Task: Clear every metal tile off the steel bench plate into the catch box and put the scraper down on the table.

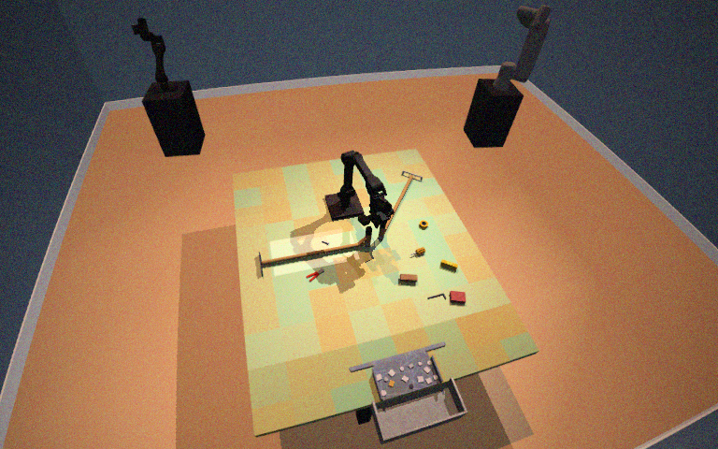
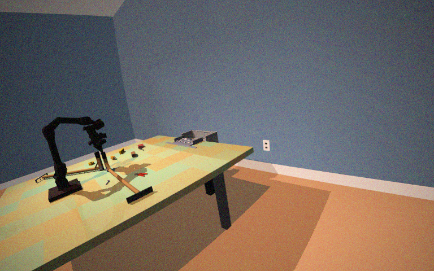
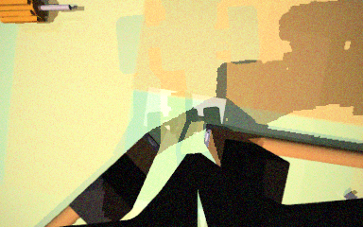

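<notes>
My gripper is shut and empty, just above the raised dark grips of two long-handled tools. One tool, a long scraper with a solid black crossbar head, has its wooden handle running left in the top view. The other has an open frame head and a wooden handle. The steel bench plate at the far edge bears several pale tiles, an orange tile and a dark one. The catch box shows no tiles.
An orange screwdriver, yellow ring, yellow block, brown block, hex key and red box lie between tools and plate. Red pliers and a small bolt lie beside the scraper handle.
</notes>
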`<state>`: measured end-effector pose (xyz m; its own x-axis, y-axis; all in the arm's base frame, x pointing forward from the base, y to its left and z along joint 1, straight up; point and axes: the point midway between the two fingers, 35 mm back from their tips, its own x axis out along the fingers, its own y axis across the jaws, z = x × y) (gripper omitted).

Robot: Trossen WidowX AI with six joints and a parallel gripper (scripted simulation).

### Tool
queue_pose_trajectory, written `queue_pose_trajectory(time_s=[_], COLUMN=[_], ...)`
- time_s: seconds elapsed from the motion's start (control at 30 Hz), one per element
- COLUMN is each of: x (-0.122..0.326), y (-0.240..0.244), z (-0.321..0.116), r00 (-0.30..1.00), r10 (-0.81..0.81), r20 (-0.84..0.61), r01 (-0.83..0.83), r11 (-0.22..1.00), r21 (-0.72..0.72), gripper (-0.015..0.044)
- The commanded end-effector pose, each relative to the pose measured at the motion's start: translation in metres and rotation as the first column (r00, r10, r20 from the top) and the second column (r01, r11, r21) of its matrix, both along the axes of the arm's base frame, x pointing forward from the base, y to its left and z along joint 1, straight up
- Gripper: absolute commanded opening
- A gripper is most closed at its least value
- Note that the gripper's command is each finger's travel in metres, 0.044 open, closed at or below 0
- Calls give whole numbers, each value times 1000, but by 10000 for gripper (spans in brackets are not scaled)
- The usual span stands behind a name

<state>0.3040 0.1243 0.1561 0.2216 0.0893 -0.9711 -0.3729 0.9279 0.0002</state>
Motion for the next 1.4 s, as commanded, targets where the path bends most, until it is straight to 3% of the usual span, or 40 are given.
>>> queue_pose_trajectory(time_s=[0.0,0.83,1.37], x=[-1,-5,-10], y=[-1,-3,16], z=[-11,-59,-60], r00=[1000,1000,1000], r10=[4,4,4], r20=[-8,-9,-13], r01=[-4,-4,-4], r11=[1000,1000,1000], r21=[-4,-4,-4], gripper=[0,0,0])
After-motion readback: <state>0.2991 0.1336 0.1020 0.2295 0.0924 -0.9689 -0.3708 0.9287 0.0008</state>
